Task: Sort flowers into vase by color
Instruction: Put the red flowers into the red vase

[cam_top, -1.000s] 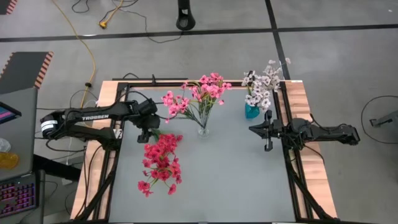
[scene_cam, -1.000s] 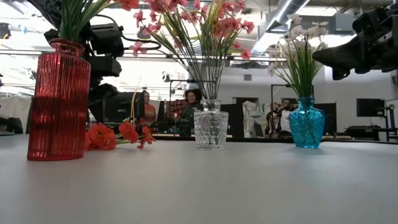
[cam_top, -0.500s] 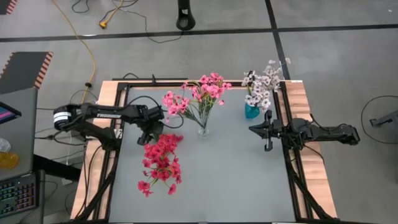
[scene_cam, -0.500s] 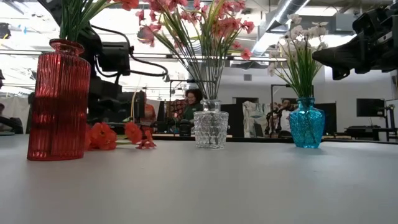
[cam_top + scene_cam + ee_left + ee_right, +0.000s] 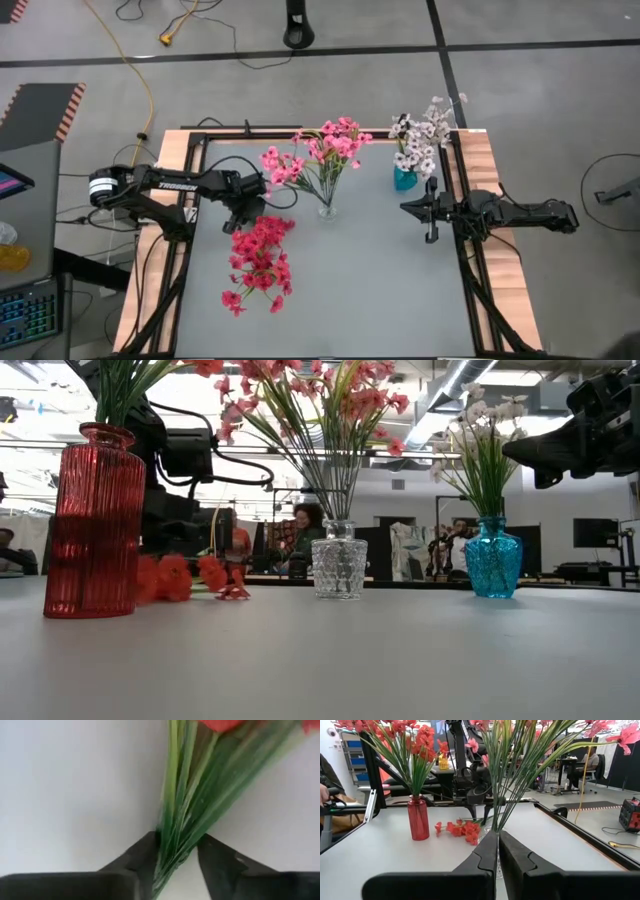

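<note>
A loose red sprig (image 5: 195,574) lies on the grey table (image 5: 370,270), just beside the ribbed red glass vase (image 5: 93,525) that already holds a red bunch (image 5: 258,258). Its bundle of thin green stems (image 5: 187,800) sits between the left gripper's (image 5: 176,855) two dark fingers, which stand narrowly on either side of the stems and touch them. At the table's far middle, a clear, faceted glass vase (image 5: 339,558) carries pink blossoms (image 5: 330,145); to the right, a teal, bulb-shaped vase (image 5: 493,558) carries white blossoms (image 5: 420,140). The right gripper (image 5: 498,845) hangs above the table's right side, near the teal vase, with its fingers nearly together and nothing between them. The tabletop is smooth and matt, framed by black rails and a pale wooden border (image 5: 495,200). Beyond it, seated people (image 5: 310,535) and desks occupy a bright workshop; a yellow cable (image 5: 135,70) crosses the grey floor.
</note>
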You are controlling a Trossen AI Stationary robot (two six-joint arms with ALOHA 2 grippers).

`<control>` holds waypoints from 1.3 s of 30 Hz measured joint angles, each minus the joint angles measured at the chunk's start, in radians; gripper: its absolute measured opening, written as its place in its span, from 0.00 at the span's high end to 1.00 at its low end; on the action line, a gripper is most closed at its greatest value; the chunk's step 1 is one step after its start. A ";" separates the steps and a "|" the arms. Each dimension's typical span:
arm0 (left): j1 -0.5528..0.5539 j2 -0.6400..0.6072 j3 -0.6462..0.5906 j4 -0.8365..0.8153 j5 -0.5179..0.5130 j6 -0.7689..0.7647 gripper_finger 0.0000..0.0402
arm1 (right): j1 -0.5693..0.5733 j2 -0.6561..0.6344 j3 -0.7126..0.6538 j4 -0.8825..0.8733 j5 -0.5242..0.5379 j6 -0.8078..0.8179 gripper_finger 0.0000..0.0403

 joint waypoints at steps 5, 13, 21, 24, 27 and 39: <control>0.000 0.001 0.000 0.006 -0.009 -0.039 0.89 | 0.000 0.000 0.000 0.000 0.000 0.000 0.88; 0.000 -0.030 -0.005 -0.018 -0.009 -0.132 0.99 | 0.000 0.000 0.000 0.000 0.000 0.000 0.88; -0.001 -0.236 -0.006 -0.063 -0.027 -0.237 1.00 | 0.000 0.000 0.000 0.000 0.000 0.000 0.88; -0.002 -0.330 -0.006 -0.053 -0.077 -0.257 1.00 | 0.000 0.000 0.000 0.000 0.000 0.000 0.88; -0.002 -0.421 -0.006 -0.038 -0.148 -0.281 1.00 | 0.000 0.000 0.000 0.000 0.000 0.000 0.88; -0.002 -0.686 -0.005 -0.019 -0.370 -0.332 1.00 | 0.000 0.000 0.000 0.000 0.000 0.000 0.88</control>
